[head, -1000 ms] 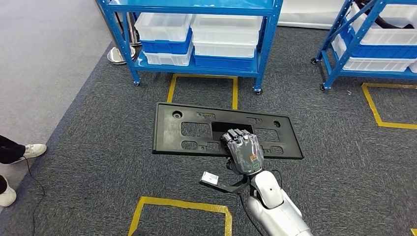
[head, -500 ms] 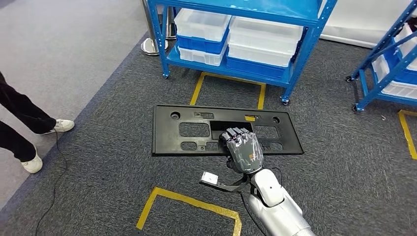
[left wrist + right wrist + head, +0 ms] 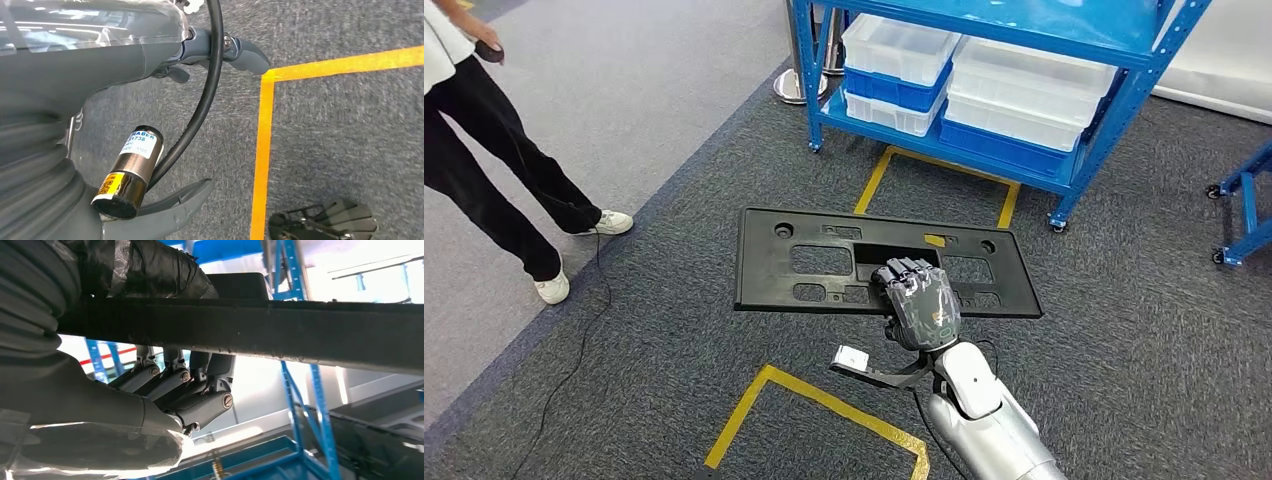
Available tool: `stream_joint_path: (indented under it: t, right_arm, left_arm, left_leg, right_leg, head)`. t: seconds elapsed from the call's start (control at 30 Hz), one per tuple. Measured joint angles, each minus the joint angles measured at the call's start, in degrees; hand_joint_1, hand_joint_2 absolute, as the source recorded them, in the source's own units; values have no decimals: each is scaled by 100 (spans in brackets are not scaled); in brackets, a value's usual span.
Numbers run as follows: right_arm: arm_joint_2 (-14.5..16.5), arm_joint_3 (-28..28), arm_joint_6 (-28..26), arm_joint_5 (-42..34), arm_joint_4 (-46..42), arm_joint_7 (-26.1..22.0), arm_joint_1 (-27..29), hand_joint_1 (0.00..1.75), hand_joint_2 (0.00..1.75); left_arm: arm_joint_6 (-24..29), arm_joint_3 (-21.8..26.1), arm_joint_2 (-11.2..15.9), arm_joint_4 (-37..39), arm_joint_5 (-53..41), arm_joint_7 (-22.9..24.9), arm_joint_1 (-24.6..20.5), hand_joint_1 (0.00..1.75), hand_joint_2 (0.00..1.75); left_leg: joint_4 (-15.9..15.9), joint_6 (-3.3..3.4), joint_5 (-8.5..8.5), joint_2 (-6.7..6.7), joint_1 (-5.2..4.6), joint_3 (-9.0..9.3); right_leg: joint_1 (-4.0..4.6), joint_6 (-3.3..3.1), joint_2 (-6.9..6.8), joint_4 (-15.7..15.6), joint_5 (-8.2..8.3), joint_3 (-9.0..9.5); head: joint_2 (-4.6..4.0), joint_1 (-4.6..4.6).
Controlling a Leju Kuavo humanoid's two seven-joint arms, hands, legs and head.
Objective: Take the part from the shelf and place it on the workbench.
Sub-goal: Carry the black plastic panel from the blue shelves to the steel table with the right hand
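From the head view, the right robot hand [image 3: 916, 305] grips a flat black panel [image 3: 824, 262] by its near long edge, fingers hooked through a middle cutout, carrying it level above the grey carpet [image 3: 674, 330]. A blue shelf rack [image 3: 1064, 40] with white and blue bins [image 3: 1009, 95] stands beyond it, yellow floor tape [image 3: 824, 400] lies below, and a person [image 3: 494, 130] stands at the far left.

In the left wrist view, the left robot hand [image 3: 150, 55] hangs over the carpet beside a yellow tape corner; it is wide open.

In the right wrist view, dark fingers [image 3: 192, 370] wrap around the panel's edge [image 3: 280, 335].
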Motion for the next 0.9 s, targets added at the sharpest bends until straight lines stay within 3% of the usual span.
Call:
stream_joint_path:
  t: [0.03,0.1,0.17,0.23,0.3,0.33,0.37,0.4,0.43,0.47,0.53,0.6,0.67,0.7,0.77,0.83,0.9]
  right_arm:
    - [0,0,0,-1,-1,-1,-5,166,175]
    - [3,-1,1,-4,-1,-3,-13,166,175]
    - [12,0,1,-10,-3,-8,-17,166,175]
    - [19,1,0,-20,-10,-16,-22,166,175]
    - [14,1,0,-31,-13,-22,-10,166,175]
    - [7,1,0,-37,-13,-24,10,166,175]
    - [-2,1,0,-42,-13,-24,39,166,175]
    - [-10,1,0,-46,-14,-24,68,166,175]
    - [-15,1,0,-48,-15,-23,85,166,175]
    - [-17,1,0,-48,-21,-19,94,166,175]
    - [-21,1,0,-48,-39,-10,95,166,175]
    - [-25,1,0,-46,-56,-3,99,166,175]
    - [-21,1,0,-44,-70,-1,99,166,175]
    - [-17,1,0,-44,-80,2,95,166,175]
    - [-9,1,0,-46,-103,10,84,166,175]
    - [-13,1,0,-48,-110,17,87,166,175]
    - [-16,1,0,-48,-110,19,99,166,175]
  left_arm:
    - [2,-1,1,0,-1,0,-10,0,175]
    - [5,-2,2,0,-2,0,-26,0,175]
    - [5,-1,2,0,-4,0,-20,0,175]
    - [7,0,0,0,-10,-1,-11,0,175]
    - [11,0,-2,0,-34,-2,-18,0,175]
    - [14,1,-2,0,-45,-7,-19,0,175]
    - [18,2,-1,0,-56,-12,-14,0,175]
    - [21,4,0,0,-62,-16,-2,0,175]
    - [22,6,1,0,-69,-17,10,0,175]
    - [21,7,1,0,-76,-15,19,0,175]
    - [21,8,1,0,-79,-11,22,0,175]
    - [21,9,0,0,-75,-7,21,0,175]
    - [21,10,3,0,-72,-3,38,0,175]
    - [21,12,5,0,-71,-2,50,0,175]
    - [20,14,10,0,-70,-4,51,0,175]
    - [19,14,8,0,-69,-7,32,0,175]
    - [14,14,8,0,-69,-9,28,0,175]
  left_leg:
    - [-347,39,110,101,-31,186]
    - [-660,107,149,211,-91,336]
    - [-700,168,173,101,-86,335]
    - [-773,229,216,2,-50,364]
    - [-808,271,240,-96,-36,378]
    - [-804,282,242,-155,-37,375]
    - [-797,288,241,-222,-38,374]
    - [-785,286,237,-293,-38,374]
    - [-767,279,230,-364,-36,374]
    - [-740,263,218,-435,-30,373]
    - [-665,217,181,-562,-25,349]
    - [-623,154,172,-665,-18,297]
    - [-637,85,190,-752,2,262]
    - [-616,55,175,-716,5,248]
    - [-313,-5,-2,-481,-1,106]
    - [379,-57,-325,-231,7,-227]
    - [893,-80,-466,-162,17,-493]
  right_leg:
    - [13,18,-51,1,-13,14]
    - [35,67,-146,-7,-29,30]
    - [42,128,-216,-26,-41,47]
    - [35,180,-61,106,-162,4]
    - [27,198,197,677,-485,-256]
    - [27,198,265,1063,-651,-446]
    - [26,201,294,1373,-739,-607]
    - [24,202,307,1502,-715,-691]
    - [19,201,317,1418,-584,-675]
    - [8,198,348,1120,-367,-554]
    - [-20,184,550,413,-49,-244]
    - [-20,163,703,100,12,-108]
    - [-6,111,636,72,25,-99]
    - [-10,75,583,47,37,-81]
    - [-31,5,454,-10,57,-37]
    - [-13,-33,314,-22,47,-14]
    - [3,-43,171,-20,29,-6]
  head:
    - [0,1]
    - [0,4]
    - [0,5]
    - [0,11]
    - [0,17]
    - [0,17]
    - [0,16]
    - [0,16]
    - [0,16]
    - [0,16]
    - [0,16]
    - [0,16]
    - [0,15]
    - [0,15]
    - [0,-8]
    - [0,-30]
    - [0,-30]
